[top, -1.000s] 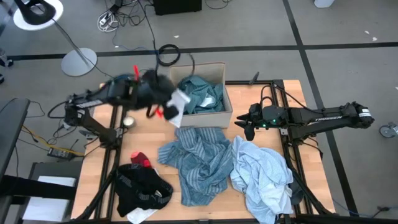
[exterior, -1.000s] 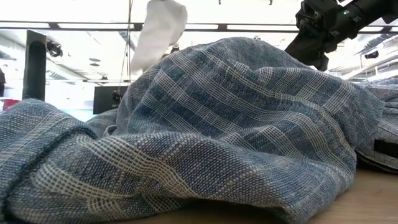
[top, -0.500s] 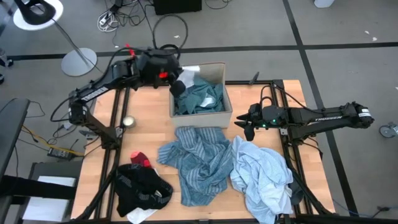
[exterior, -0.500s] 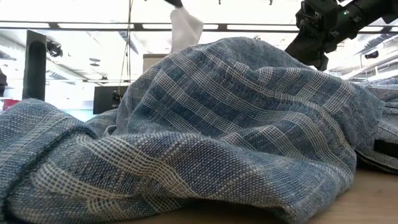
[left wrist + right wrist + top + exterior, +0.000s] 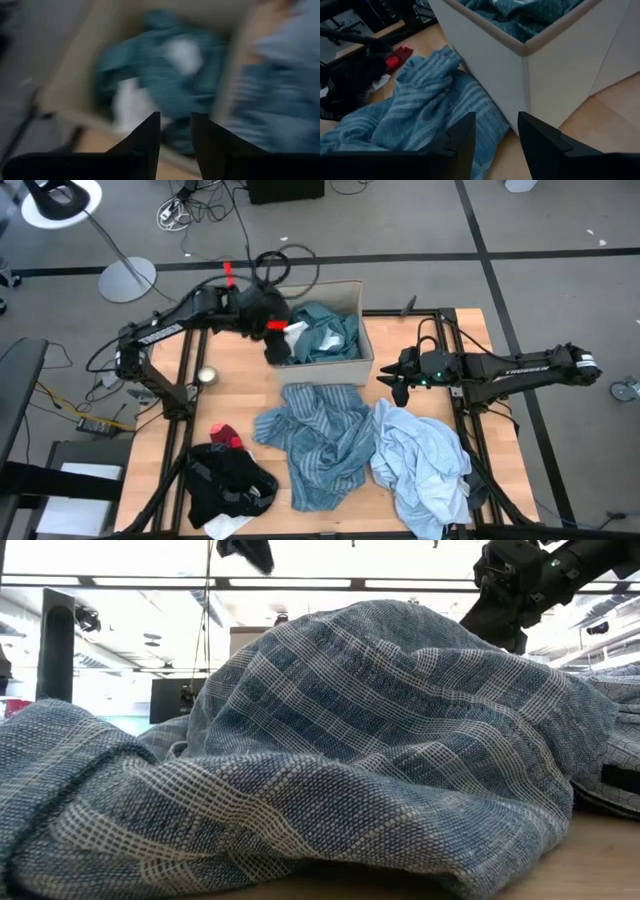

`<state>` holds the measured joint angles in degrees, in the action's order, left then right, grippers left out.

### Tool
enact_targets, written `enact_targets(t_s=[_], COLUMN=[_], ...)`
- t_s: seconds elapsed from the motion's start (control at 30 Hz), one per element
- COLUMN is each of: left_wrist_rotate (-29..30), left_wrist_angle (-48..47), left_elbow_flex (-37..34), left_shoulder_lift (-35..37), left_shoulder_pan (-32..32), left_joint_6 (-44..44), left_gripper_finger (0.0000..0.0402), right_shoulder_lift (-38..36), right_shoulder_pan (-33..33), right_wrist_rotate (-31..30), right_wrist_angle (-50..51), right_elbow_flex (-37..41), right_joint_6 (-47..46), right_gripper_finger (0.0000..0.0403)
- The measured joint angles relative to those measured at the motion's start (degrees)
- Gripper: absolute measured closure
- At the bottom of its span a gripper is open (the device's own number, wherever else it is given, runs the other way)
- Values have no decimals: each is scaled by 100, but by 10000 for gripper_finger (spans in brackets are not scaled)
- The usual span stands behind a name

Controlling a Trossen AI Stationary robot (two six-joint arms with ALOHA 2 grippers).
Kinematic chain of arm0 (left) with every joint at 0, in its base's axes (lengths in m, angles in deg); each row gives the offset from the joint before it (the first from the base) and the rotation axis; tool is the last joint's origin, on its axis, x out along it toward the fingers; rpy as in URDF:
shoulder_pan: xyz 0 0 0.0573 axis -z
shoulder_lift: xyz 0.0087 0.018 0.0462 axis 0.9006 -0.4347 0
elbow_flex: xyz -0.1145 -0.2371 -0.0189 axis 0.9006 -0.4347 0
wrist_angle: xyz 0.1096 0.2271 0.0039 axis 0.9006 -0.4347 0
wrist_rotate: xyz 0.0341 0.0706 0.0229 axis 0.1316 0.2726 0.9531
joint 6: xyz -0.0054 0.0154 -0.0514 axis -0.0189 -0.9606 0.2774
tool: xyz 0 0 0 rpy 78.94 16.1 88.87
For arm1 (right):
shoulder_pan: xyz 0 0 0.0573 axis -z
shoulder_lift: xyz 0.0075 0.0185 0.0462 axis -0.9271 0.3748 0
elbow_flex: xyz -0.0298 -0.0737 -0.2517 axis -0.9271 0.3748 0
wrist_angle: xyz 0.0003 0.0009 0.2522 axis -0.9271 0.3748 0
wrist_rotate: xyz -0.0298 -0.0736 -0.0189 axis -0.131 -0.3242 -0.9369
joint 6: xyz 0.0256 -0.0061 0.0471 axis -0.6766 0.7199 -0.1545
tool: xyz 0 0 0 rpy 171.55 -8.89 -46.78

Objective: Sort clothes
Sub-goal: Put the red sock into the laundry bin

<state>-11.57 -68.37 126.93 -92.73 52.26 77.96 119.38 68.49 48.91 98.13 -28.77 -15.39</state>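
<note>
Hovering at the near-left corner of the cardboard box (image 5: 350, 360), the left claw (image 5: 279, 346) shows parted fingers with nothing between them. A white sock (image 5: 125, 102) lies in the box on the teal top (image 5: 325, 330). The right claw (image 5: 400, 386), part open and empty, waits right of the box. Risk: the sock sits close to the wall, so a claw brushing past could drag it out. Blue striped shirt (image 5: 320, 442), pale blue shirt (image 5: 420, 460), black piece (image 5: 230, 485) and red sock (image 5: 226, 436) remain on the table (image 5: 230, 395).

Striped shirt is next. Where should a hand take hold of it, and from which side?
Judging by its pose, grip the striped shirt at the raised fold near its middle, coming straight down from above. It lies crumpled in a heap between the box and the pale shirt, so the sides are crowded while the top ridge stands free.
</note>
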Motion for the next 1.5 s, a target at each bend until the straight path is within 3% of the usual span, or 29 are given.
enact_targets(t_s=[0.1,0.23,0.4,0.63,0.83,1.27,1.5], left_wrist_rotate=[-262,110,486,525,439,-571,-764], left_wrist_angle=[14,189,626,1497,1559,2201,2232], left_elbow_flex=[-10,-547,-1938,-4220,-5504,-6818,-7331], left_shoulder_lift=[226,624,1326,2367,2834,2867,2865], left_shoulder_pan=[531,1281,1978,2691,3147,4024,4207], left_joint_6=[209,650,1625,3262,4677,6440,7072], left_gripper_finger=[289,289,289,289,289,289,289], right_shoulder_lift=[-4,-4,-4,-4,-4,-4,-4], right_shoulder_pan=[0,-1,2,2,0,-1,2], right_wrist_rotate=[-2,-2,0,0,0,-2,-2], right_wrist_angle=[-15,-13,10,5,3,8,8], right_elbow_flex=[0,0,0,0,4,7,9], right_joint_6=[0,0,-7,-42,-44,-48,-48], right_gripper_finger=[254,254,254,254,254,254,254])
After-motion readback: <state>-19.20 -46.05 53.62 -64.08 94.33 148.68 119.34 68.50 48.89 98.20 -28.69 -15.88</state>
